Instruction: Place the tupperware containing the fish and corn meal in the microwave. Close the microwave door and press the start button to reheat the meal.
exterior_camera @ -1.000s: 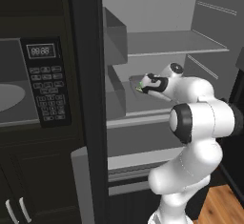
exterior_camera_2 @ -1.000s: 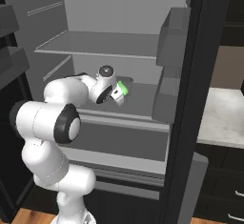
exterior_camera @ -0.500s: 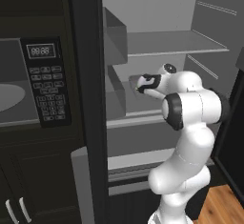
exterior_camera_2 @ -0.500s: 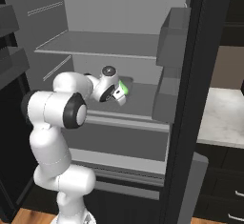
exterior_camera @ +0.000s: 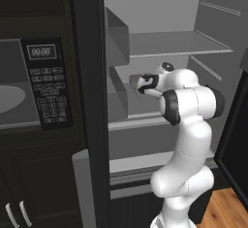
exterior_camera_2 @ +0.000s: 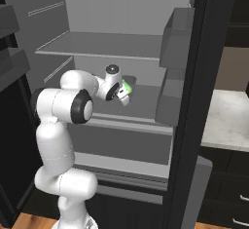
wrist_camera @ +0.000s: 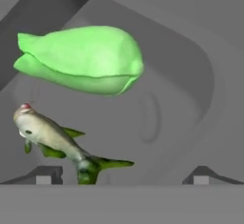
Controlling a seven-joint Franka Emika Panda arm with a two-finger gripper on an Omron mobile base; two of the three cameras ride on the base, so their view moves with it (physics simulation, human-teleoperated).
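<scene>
On the middle shelf of the open fridge, my gripper points down at the tupperware. Its green food shows just behind the hand. In the hand view I look straight into the clear tub. It holds the fish and corn meal: a bright green lump and a small tan fish with green fins. The gripper is open, with the fingertips wide apart close above the tub and nothing between them. The microwave is at the left, its cavity and pale turntable exposed. The microwave door is out of view.
A tall black fridge door edge stands between the microwave and the fridge shelves. Grey door bins hang near the hand. An upper shelf runs above it. A pale counter lies to the right.
The elbow has swung up and in towards the shelf. The hand has shifted a little left over the tub. The jaws stayed open.
</scene>
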